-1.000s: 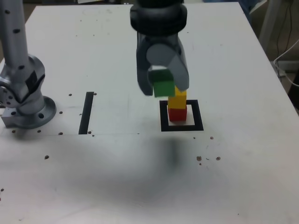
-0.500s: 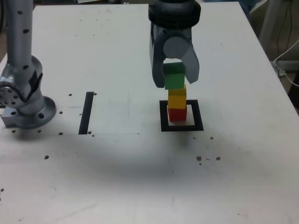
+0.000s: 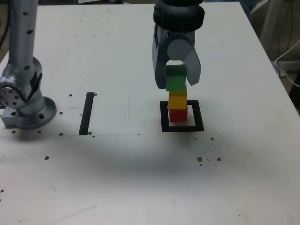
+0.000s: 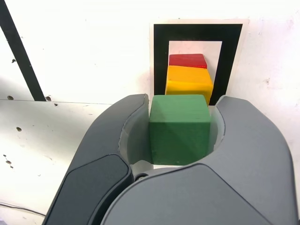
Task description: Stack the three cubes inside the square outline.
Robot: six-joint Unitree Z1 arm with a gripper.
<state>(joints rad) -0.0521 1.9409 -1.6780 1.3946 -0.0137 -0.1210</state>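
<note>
Gripper (image 3: 177, 84) fingers clasp the green cube (image 3: 176, 78) between them at the exterior view's upper centre, right above the yellow one; whether the two touch, I cannot tell. From that view's left, the round arm base (image 3: 30, 117) comes first, then the straight black strip (image 3: 86, 113), then, right of centre, the yellow cube (image 3: 177, 100) atop the red cube (image 3: 178, 116) inside the black square outline (image 3: 198, 117).
</note>
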